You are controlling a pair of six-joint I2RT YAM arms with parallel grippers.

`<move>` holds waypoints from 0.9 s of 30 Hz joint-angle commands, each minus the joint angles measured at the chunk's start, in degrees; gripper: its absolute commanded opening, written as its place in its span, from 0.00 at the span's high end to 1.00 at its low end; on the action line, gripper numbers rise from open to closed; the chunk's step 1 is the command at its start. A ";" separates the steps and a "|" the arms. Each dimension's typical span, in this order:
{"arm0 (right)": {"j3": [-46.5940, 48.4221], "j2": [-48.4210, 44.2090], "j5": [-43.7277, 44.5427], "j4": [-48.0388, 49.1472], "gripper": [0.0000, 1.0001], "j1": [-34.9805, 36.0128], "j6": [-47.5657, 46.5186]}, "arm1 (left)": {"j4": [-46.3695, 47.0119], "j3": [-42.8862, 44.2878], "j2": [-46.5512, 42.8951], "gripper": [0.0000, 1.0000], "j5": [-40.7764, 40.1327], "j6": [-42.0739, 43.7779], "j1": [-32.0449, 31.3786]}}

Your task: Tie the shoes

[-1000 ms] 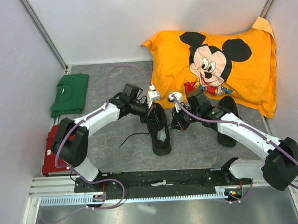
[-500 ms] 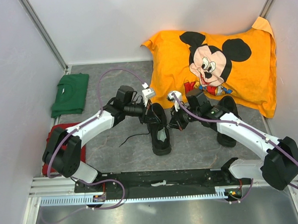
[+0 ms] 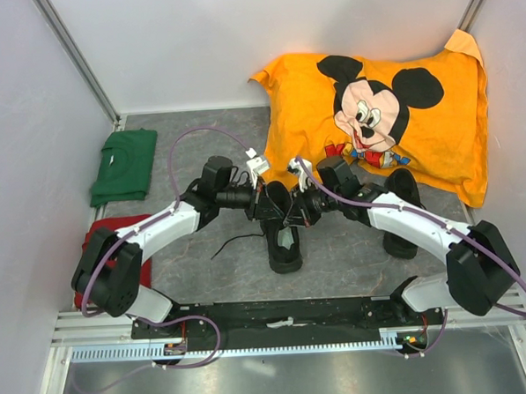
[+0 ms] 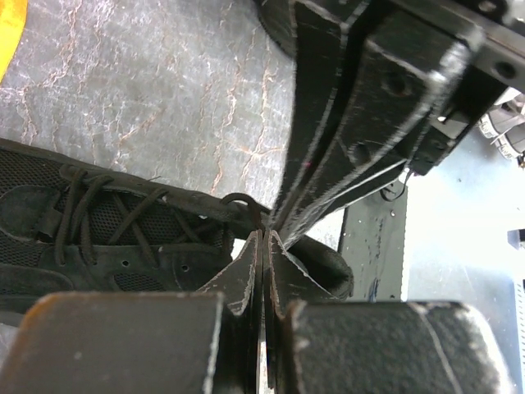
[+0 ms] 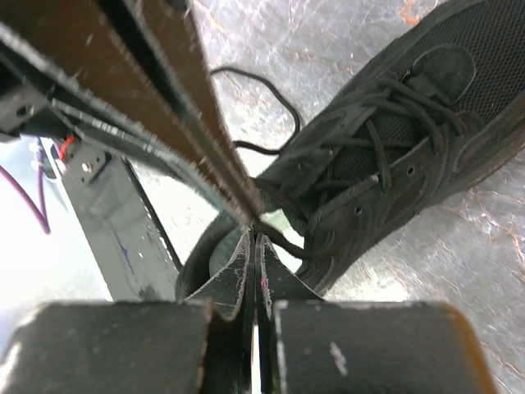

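Note:
A black shoe [image 3: 285,249] lies mid-table with its toe pointing away from the arm bases. My left gripper [image 3: 279,215] and right gripper [image 3: 291,218] meet tip to tip above its opening. In the left wrist view my left gripper [image 4: 262,236] is shut on a thin black lace [image 4: 243,202] that comes off the shoe [image 4: 98,238]. The right gripper's fingers [image 4: 353,123] come in from the upper right. My right gripper [image 5: 256,236] is shut on a lace [image 5: 289,245] that runs to the shoe [image 5: 394,148]. The second shoe [image 3: 404,185] lies to the right, partly hidden under my right arm.
A loose lace end [image 3: 234,243] trails on the table left of the shoe. An orange Mickey Mouse cloth [image 3: 418,127] fills the back right. A folded green shirt [image 3: 125,164] and a red cloth [image 3: 94,250] lie along the left wall. A black rail [image 3: 278,318] spans the near edge.
My right gripper has moved slightly left and now meets the left gripper's tips. The left arm has dropped its elbow and shifted slightly.

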 commanded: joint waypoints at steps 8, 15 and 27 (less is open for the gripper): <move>-0.09 -2.12 7.95 7.30 1.00 -1.27 9.24 | 5.01 -2.12 -3.16 0.98 -0.25 -4.92 0.30; -3.87 -2.56 7.96 17.19 1.00 -1.36 16.00 | 7.29 -3.18 -2.55 0.98 0.01 -8.69 0.39; -14.42 -3.00 -0.31 34.18 1.00 -1.27 24.90 | 11.95 -5.38 -0.53 0.96 0.62 -12.58 0.39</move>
